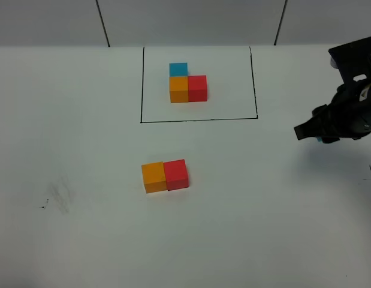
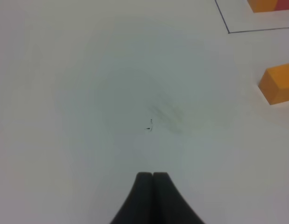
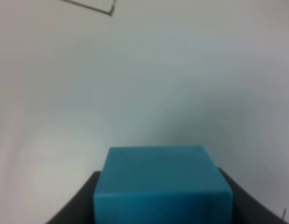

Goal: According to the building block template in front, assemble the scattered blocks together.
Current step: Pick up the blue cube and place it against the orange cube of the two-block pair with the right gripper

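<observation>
Carrying step: right gripper (image 1: 309,130), at three o'clock, clamps the blue cube (image 3: 163,184). Next it should land touching the orange cube (image 1: 154,177) on its twelve o'clock side, matching the template (image 1: 180,89). Jaws of the left gripper (image 2: 152,179) are pressed together, empty.

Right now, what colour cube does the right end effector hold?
Light blue cube; clearest in right wrist view.

The left end effector (image 2: 152,179) has its jaws pressed together; the right end effector (image 1: 317,135) clamps the light blue cube (image 3: 163,177).
</observation>
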